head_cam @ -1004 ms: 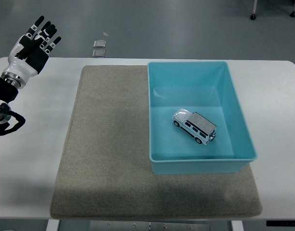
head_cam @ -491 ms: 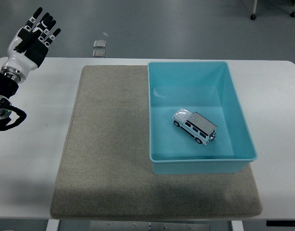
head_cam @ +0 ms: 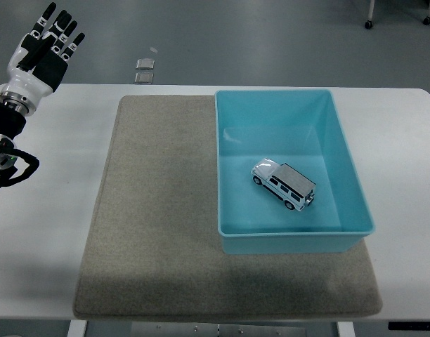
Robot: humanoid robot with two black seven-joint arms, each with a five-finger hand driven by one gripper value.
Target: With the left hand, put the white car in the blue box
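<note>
The white car (head_cam: 284, 184) lies on the floor of the blue box (head_cam: 350, 167), near its middle, turned at a slant. The box stands on the right half of a grey mat (head_cam: 159, 210). My left hand (head_cam: 44, 48) is far off at the upper left, raised over the table's left back corner, fingers spread and holding nothing. The right arm is out of view.
The grey mat covers the middle of the white table (head_cam: 46, 232). Two small grey squares (head_cam: 145, 70) lie on the floor beyond the table's far edge.
My left hand has drawn back further up and to the left, away from the mat. The car and the box have not moved.
</note>
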